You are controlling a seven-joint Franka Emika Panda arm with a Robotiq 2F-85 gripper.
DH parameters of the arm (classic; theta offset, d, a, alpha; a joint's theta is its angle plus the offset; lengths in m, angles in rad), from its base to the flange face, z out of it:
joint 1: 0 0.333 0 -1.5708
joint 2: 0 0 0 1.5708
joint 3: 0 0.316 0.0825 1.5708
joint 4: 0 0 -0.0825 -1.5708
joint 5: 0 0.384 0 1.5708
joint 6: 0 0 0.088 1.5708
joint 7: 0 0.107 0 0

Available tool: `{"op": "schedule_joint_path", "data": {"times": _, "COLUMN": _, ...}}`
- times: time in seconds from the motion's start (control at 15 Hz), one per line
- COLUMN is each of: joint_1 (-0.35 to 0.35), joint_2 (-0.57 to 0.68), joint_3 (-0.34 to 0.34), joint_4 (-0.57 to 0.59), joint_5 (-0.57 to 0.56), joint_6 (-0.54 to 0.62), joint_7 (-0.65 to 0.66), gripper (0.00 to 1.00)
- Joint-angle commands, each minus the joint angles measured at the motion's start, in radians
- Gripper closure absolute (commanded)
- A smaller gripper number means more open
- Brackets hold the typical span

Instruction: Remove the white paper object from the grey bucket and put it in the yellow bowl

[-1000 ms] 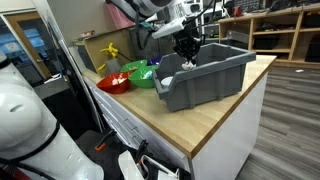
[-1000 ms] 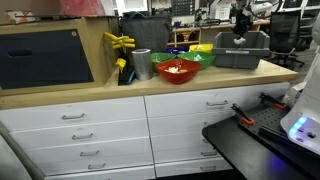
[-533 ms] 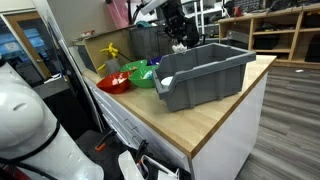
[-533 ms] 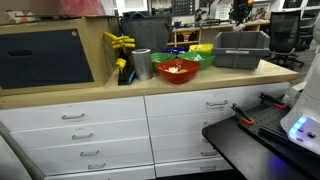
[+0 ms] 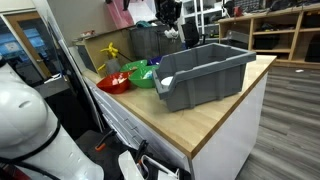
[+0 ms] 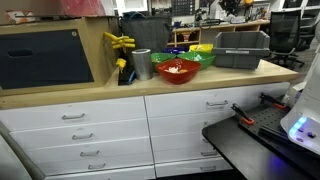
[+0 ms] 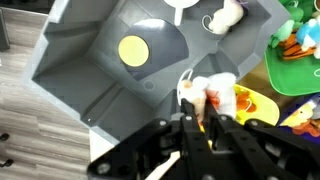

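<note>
**Paper piece is up out of the bin**

Workshop-type room, wooden shelving [image 5: 270, 28] in the upper right of the frame. There's a wood-topped bench [image 5: 228, 115] with white drawers [image 6: 90, 135] underneath. The grey bucket [image 5: 205, 72] sits mid-frame on the bench top. A red bowl [image 5: 113, 83] and a green bowl [image 5: 141, 75] are lined up to its left in the picture. In the exterior view facing the drawers, the yellow bowl [image 6: 203, 48] sits just behind the green one, close beside the bucket.

My claw [image 5: 171, 27] is way up at the top edge of the frame, above the bucket's far left corner and well clear of the rim. The jaws are pinched nearly together on the white paper object [image 5: 172, 34], which shows as a tiny white speck under the fingers.

In the wrist view the paper is the pale lump just right of centre, sitting between my dark fingers [image 7: 188, 125] at the bottom of the frame. Behind it I'm looking down into the bucket. There's a yellow disc [image 7: 133, 48] on its floor, upper centre-left, and another white bit [image 7: 225, 16] at the top edge. I can't make out what that one is.
</note>
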Motion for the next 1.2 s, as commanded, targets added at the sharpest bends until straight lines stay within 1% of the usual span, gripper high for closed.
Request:
{"op": "schedule_joint_path", "data": {"times": 0.0, "joint_1": 0.002, "joint_2": 0.071, "joint_3": -0.001, "joint_4": 0.114, "joint_5": 0.014, "joint_6": -0.02, "joint_7": 0.04, "gripper": 0.97}}
{"op": "schedule_joint_path", "data": {"times": 0.27, "joint_1": -0.008, "joint_2": 0.145, "joint_3": -0.016, "joint_4": 0.191, "joint_5": 0.011, "joint_6": 0.001, "joint_7": 0.072, "gripper": 0.97}}
{"op": "schedule_joint_path", "data": {"times": 0.47, "joint_1": -0.012, "joint_2": 0.208, "joint_3": -0.026, "joint_4": 0.235, "joint_5": 0.031, "joint_6": 0.03, "joint_7": 0.096, "gripper": 0.97}}
{"op": "schedule_joint_path", "data": {"times": 0.87, "joint_1": -0.007, "joint_2": 0.311, "joint_3": -0.013, "joint_4": 0.304, "joint_5": 0.141, "joint_6": 0.124, "joint_7": 0.133, "gripper": 0.97}}
{"op": "schedule_joint_path", "data": {"times": 1.13, "joint_1": -0.003, "joint_2": 0.373, "joint_3": -0.012, "joint_4": 0.335, "joint_5": 0.164, "joint_6": 0.184, "joint_7": 0.147, "gripper": 0.97}}
